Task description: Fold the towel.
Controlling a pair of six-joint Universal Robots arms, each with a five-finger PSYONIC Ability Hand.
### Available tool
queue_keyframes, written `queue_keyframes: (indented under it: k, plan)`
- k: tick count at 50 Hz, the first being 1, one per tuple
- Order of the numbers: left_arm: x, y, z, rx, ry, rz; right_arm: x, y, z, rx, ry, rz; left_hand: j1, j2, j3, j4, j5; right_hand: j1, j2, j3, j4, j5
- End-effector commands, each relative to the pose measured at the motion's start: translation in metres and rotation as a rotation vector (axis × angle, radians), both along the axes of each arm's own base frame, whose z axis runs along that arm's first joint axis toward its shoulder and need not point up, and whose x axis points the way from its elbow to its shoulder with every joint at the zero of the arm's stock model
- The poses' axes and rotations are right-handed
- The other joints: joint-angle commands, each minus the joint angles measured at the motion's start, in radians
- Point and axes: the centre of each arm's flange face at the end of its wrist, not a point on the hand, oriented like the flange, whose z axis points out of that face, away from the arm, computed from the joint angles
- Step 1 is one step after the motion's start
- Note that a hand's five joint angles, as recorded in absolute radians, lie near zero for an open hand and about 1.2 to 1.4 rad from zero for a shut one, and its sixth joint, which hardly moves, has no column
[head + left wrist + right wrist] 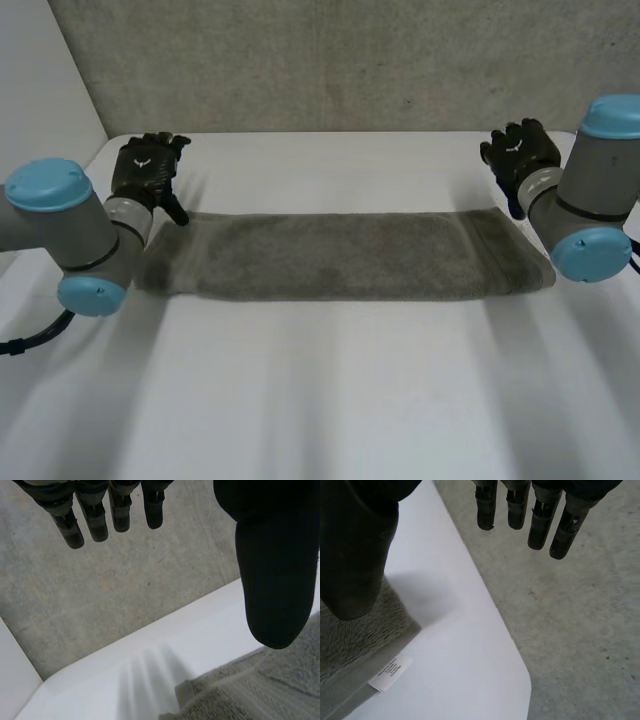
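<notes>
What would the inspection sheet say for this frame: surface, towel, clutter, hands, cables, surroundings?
Surface: white table, bare around the towel.
Job's things: grey towel lying as a long narrow strip across the table; white label at its right end.
Clutter: nothing seen.
Hands: left hand open at the towel's left end; right hand open at its right end; neither holds anything.
Cables: nothing seen on the towel.
Surroundings: grey concrete surface beyond the table's far edge.

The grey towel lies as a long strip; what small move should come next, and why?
Probably lower the left hand and right hand onto the short ends of the grey terry towel and pinch them. It lies flat on the white table, and both hands hover open by its ends, holding nothing.
</notes>
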Motion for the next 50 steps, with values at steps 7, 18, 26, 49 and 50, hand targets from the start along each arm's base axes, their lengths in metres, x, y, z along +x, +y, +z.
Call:
queue_keyframes:
  k: [7,18,26,49,50]
  plan:
    - [0.016,0.065,0.057,-0.028,0.013,0.001,-0.018,0.062,0.049,0.053,-0.164,-0.018,-0.007,-0.004,-0.003,-0.002,-0.033,-0.059,-0.074,-0.076,-0.094,-0.063]
    - [0.027,0.106,0.042,-0.011,0.095,0.003,-0.028,0.111,0.025,0.197,-0.144,-0.001,-0.007,-0.004,-0.003,-0.002,-0.033,-0.007,-0.022,-0.025,-0.042,-0.011]
    - [0.027,0.111,0.032,-0.031,0.152,-0.028,-0.042,0.092,-0.023,0.252,-0.151,-0.008,-0.007,-0.004,-0.003,-0.002,-0.033,0.146,0.130,0.128,0.110,0.141]
    - [0.028,0.114,0.028,-0.031,0.152,-0.035,-0.072,0.050,-0.062,0.186,-0.160,-0.109,-0.007,-0.004,-0.003,-0.002,-0.033,1.163,1.148,1.145,1.128,1.159]
    - [0.029,0.115,0.027,-0.026,0.151,-0.034,-0.081,0.046,-0.055,0.164,-0.152,-0.156,-0.007,-0.004,-0.003,-0.002,-0.033,1.163,1.148,1.145,1.128,1.159]
